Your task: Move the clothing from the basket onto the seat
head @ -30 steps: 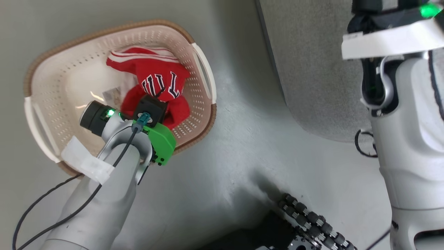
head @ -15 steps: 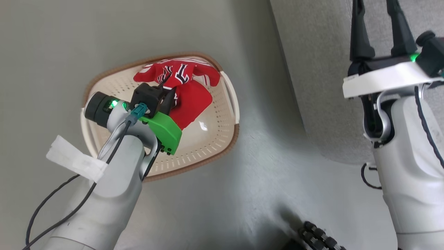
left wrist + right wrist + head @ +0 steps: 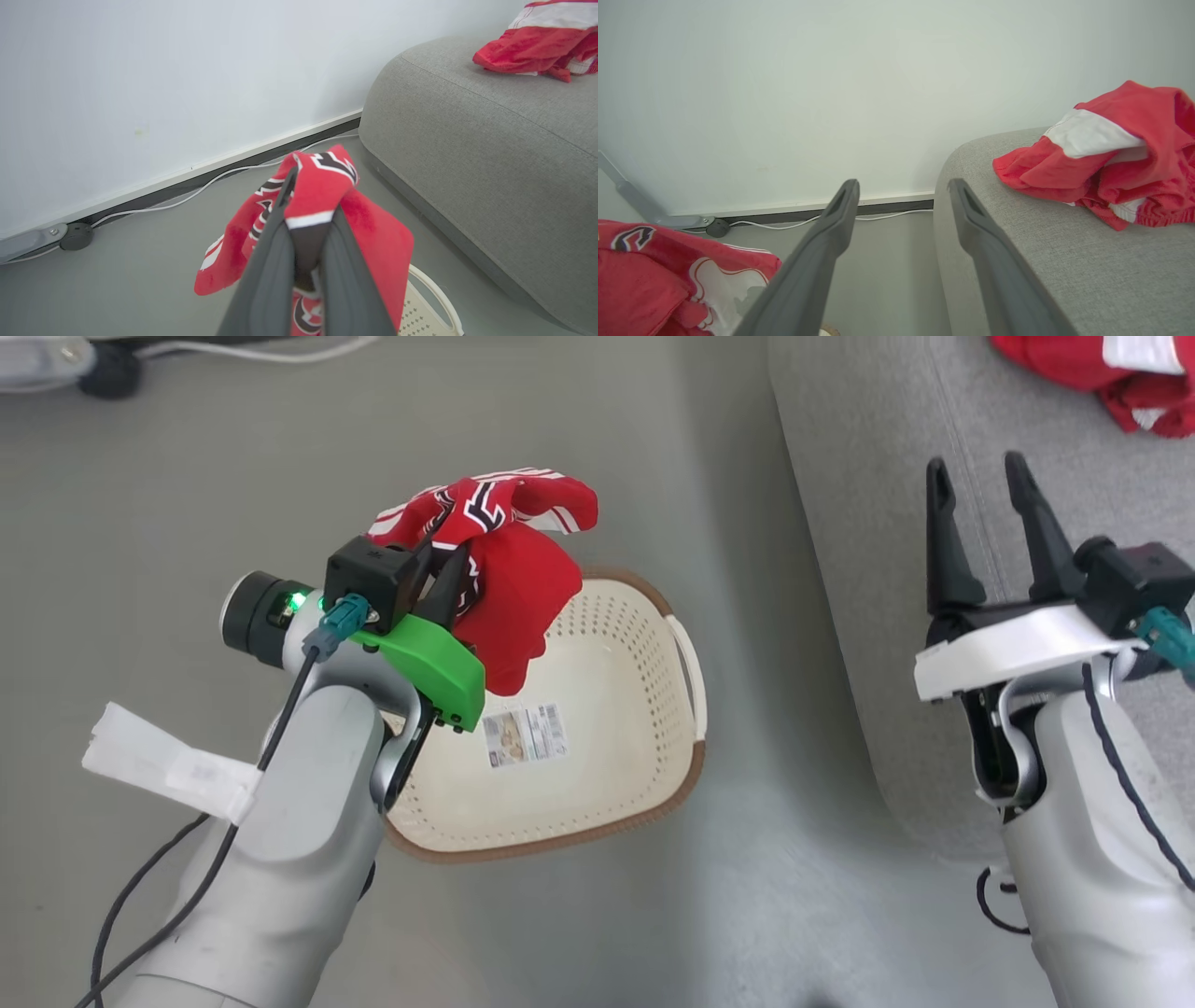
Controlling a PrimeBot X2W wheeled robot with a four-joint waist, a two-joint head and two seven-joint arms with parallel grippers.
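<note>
Left gripper [image 3: 446, 581] clamped on jersey [image 3: 509, 588]. A second ago jersey lay down in basket [image 3: 644, 644]; now it is lifted clear, hanging above basket's left side. Basket holds only label sticker [image 3: 526, 735], so last garment looks out and carry to seat remains. Jersey is bunched with no clean long axis: bulk droops down from pinch, lettered fold on top. Right gripper [image 3: 976, 467] has fingers apart, empty, over seat [image 3: 887, 523] edge. Striped garment [image 3: 1111, 373] already lies further along seat.

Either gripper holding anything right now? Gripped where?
Left gripper is shut on the red jersey, pinching a bunched fold by the lettering; the rest hangs above the basket. Right gripper is open, holding nothing.
</note>
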